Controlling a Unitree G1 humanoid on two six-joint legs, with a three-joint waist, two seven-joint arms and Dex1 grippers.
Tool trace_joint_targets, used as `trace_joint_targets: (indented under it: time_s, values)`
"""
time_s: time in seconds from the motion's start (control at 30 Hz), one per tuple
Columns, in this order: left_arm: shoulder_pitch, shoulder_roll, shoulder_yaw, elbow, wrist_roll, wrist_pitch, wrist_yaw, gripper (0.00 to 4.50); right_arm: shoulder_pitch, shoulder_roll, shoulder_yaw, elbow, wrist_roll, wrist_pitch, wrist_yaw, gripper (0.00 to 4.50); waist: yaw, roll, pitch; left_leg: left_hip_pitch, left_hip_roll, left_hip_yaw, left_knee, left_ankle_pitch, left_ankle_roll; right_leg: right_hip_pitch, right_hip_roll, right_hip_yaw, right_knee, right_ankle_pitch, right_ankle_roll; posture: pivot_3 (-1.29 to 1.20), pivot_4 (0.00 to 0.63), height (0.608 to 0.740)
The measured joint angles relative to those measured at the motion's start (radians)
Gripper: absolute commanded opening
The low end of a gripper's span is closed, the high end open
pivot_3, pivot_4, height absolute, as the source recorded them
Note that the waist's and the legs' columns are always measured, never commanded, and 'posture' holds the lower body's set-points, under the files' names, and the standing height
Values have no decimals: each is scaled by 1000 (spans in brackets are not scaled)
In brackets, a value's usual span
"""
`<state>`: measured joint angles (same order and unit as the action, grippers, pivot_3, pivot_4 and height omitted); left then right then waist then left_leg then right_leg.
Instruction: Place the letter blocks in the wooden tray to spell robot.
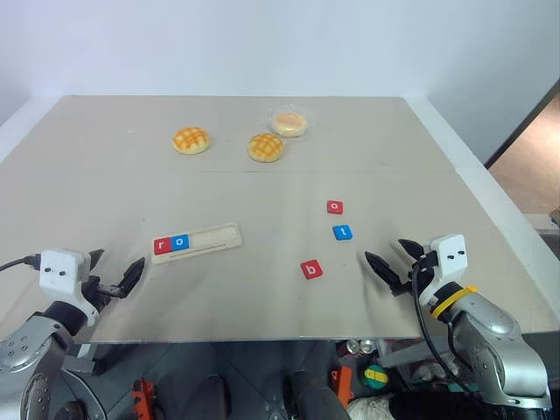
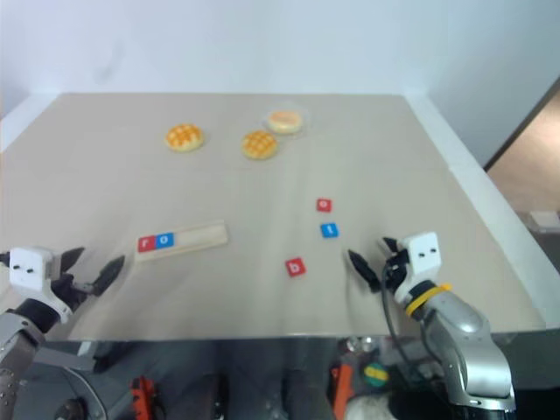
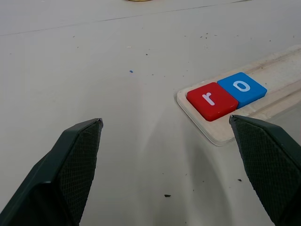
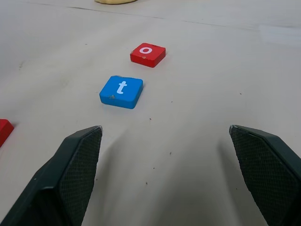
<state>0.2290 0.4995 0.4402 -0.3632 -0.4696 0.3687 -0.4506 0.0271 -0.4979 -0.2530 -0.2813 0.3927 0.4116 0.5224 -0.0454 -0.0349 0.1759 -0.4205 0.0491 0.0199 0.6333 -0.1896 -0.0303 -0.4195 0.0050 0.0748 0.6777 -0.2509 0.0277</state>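
Both grippers hover low at the table's (image 1: pixel 367 122) near edge, the left gripper (image 1: pixel 114 278) and right gripper (image 1: pixel 391 263) spread wide and empty. Ahead of the left one lies the wooden tray (image 1: pixel 214 237), holding 2 blocks at its left end: red r (image 1: pixel 161 246) touching blue o (image 1: pixel 179 242). Wrist views make those letters legible. Loose before the right gripper sit blue t (image 4: pixel 121 91), red o (image 4: pixel 147 54) and red b (image 1: pixel 311 269). 3 buns (image 1: pixel 265 147) rest far back, nothing blocking.
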Motion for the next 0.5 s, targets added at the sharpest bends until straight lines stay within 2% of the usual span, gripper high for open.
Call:
trace_joint_targets:
  time_s: [0.37,0.5]
  values:
    - [-2,24,-1,0,-30,0,-87,4500,-22,-44,-1,12,9,-1,44,4486,0,0,0,0,0,0,0,0,0,0,0,0,0,0,-1,0,150,740]
    - [-63,102,-26,18,-29,0,-159,4500,-49,-76,13,42,15,-15,115,4486,0,0,0,0,0,0,1,0,1,0,0,0,0,1,-2,0,150,740]
